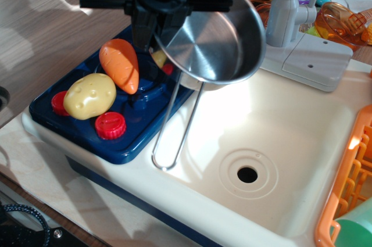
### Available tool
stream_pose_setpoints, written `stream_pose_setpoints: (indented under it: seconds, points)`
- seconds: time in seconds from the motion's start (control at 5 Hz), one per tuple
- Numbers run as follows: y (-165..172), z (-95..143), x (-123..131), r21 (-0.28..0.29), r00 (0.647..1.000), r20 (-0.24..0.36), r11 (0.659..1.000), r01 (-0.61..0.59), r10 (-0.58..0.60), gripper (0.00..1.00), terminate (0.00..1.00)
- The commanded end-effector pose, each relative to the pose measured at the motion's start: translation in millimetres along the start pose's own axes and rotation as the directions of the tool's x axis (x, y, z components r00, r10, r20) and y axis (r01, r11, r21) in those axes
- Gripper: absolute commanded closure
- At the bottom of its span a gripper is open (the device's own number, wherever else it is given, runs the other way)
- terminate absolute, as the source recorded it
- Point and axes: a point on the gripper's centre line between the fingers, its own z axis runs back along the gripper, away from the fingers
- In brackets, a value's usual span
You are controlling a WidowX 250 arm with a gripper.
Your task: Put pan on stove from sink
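Note:
The shiny steel pan point(212, 43) hangs tilted in the air over the right edge of the dark blue stove point(81, 133) and the left edge of the cream sink point(290, 125). Its wire loop handle point(174, 125) slopes down to the sink's left rim. My black gripper point(150, 36) comes in from the top and is shut on the pan's left rim. The sink basin holds nothing, and its drain hole point(247, 174) shows.
An orange carrot point(120, 64) and a yellow potato point(90, 96) lie on the stove's left half, beside two red knobs point(110, 125). The grey faucet point(285, 9) stands behind the sink. An orange dish rack point(349, 183) borders the sink's right side.

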Motion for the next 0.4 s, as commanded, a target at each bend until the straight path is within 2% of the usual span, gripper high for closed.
stream_pose_setpoints:
  seconds: [0.0, 0.2]
  points:
    - [2.5, -3.8, 50.2, -0.093, 0.995, -0.082, 0.994, 0.051, -0.058, 1.00, 0.00]
    - [0.1, -24.0, 65.5, -0.142, 0.989, -0.124, 0.988, 0.061, -0.079, 1.00, 0.00]
